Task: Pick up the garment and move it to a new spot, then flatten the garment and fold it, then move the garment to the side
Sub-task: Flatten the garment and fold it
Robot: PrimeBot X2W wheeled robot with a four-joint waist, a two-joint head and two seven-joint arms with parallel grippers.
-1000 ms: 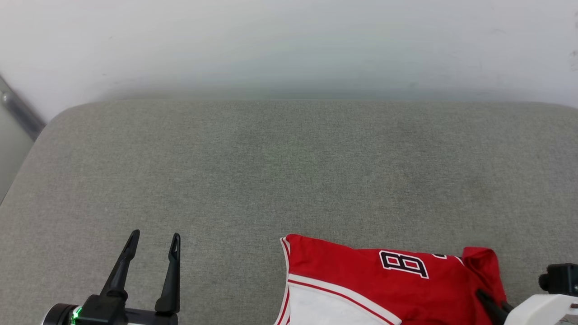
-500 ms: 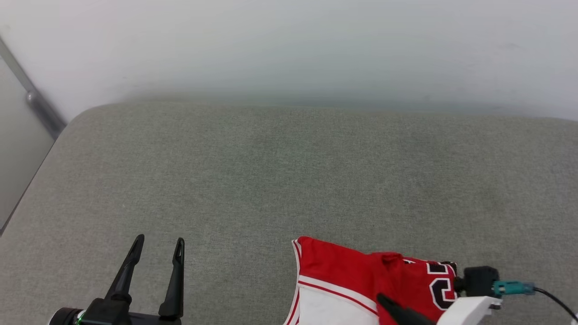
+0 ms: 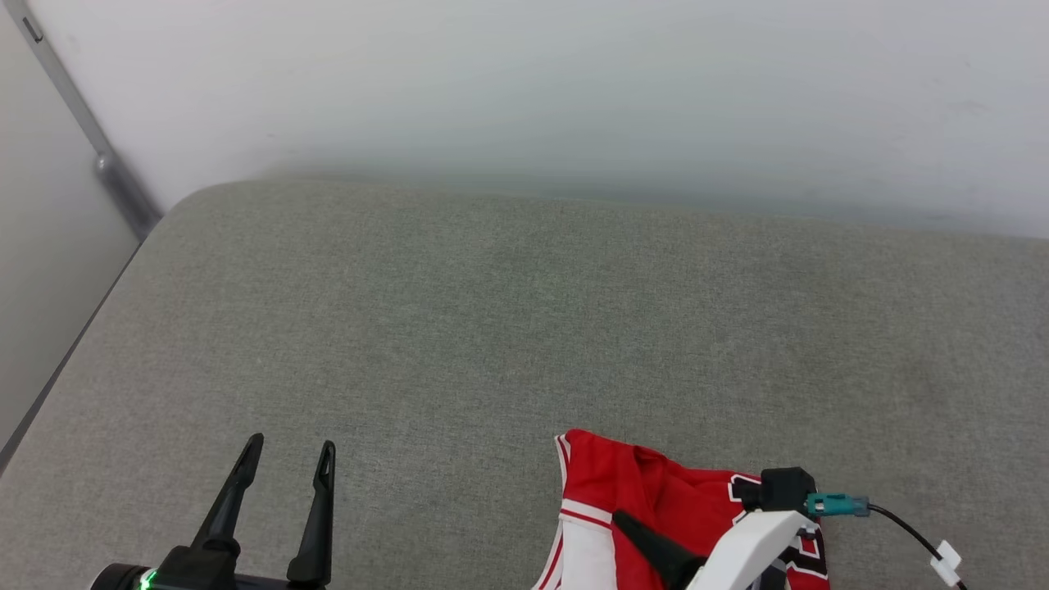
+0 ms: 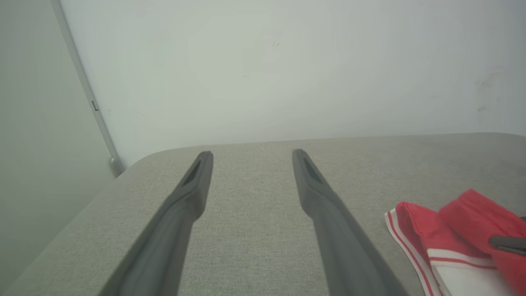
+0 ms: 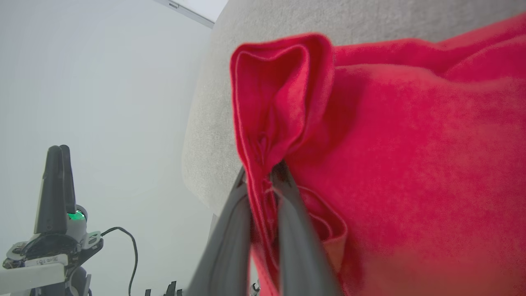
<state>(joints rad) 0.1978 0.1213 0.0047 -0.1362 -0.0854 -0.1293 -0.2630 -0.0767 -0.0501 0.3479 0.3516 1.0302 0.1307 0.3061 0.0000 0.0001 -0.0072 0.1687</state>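
The garment [image 3: 680,501] lies partly folded at the near edge of the grey padded surface [image 3: 524,328], on the robot's right side. The right claw [image 3: 624,521] is closed narrow on 1 pinched fold of its red cloth. In the right wrist view this fold sits between the 2 fingers [image 5: 234,234], and the rest of the cloth spreads beside them.

The left claw [image 3: 292,444] stands wide and holds nothing. The garment lies to its right, well apart from it, with the striped edge [image 4: 400,234] turned toward it. So the right arm is the nearer one and, I judge, should carry the coming move. The left arm would first need to travel to the right. The cloth is too far out of view to show a clear long axis.

Black characters [image 3: 799,551] with a white outline show partly beside the right forearm, but they are too covered to read. A small label [image 5: 45,261] on the left arm's wrist is too small to read.
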